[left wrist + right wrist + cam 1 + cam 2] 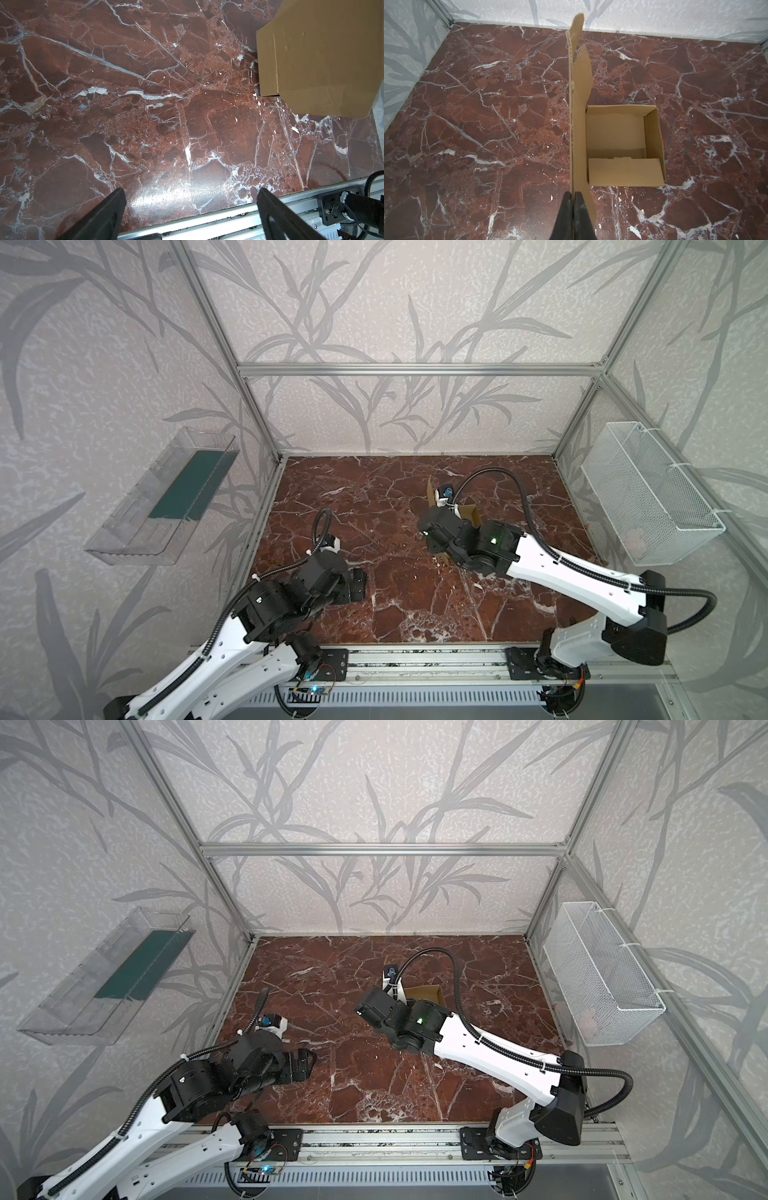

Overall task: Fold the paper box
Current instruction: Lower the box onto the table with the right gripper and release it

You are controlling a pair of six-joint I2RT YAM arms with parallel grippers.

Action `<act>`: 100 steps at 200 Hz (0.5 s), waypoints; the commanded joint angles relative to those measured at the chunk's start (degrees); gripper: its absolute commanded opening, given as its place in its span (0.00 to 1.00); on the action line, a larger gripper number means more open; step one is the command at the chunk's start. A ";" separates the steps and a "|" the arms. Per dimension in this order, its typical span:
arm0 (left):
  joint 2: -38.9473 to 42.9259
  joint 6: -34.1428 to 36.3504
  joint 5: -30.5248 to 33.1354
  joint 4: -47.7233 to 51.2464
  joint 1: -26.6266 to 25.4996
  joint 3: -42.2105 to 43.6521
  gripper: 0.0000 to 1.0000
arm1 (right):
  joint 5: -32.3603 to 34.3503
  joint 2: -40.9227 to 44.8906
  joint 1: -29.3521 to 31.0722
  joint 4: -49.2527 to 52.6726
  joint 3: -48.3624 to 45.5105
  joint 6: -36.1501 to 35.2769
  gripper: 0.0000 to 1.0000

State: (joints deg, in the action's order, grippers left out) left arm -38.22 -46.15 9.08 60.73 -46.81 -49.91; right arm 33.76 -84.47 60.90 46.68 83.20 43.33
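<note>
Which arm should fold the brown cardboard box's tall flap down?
Right, probably. The right gripper is shut on the upright flap of the tan cardboard box; the left gripper hangs open, away from it.

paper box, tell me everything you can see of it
The paper box is plain tan corrugated cardboard, unprinted. Its tray is formed, walls up, open, resting on the red marble tabletop. The lid panel stands upright with a side flap, and the right gripper is shut on its edge.

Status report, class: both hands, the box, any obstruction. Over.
Right hand shut on upright flap of tan corrugated cardboard box. Left hand open, empty, apart from it. Nothing blocking.
</note>
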 commanded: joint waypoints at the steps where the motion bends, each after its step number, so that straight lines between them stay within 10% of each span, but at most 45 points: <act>1: 0.69 -1.09 -0.32 -0.46 -0.09 1.02 0.99 | -2.01 0.23 -0.99 0.01 2.65 0.71 0.13; 56: 2.31 -3.67 -1.63 -0.70 -0.08 3.37 0.99 | -7.13 2.65 -6.28 -0.82 1.34 -2.43 0.54; 100: 3.65 -6.59 -3.44 -1.68 -0.20 5.96 0.99 | -17.69 8.28 -22.28 -2.49 -5.64 -6.34 0.59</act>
State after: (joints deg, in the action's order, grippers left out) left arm -35.35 -50.09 6.61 59.48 -46.81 -45.63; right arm 21.80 -80.75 46.44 45.01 81.73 39.70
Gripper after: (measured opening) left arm 0.991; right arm 0.583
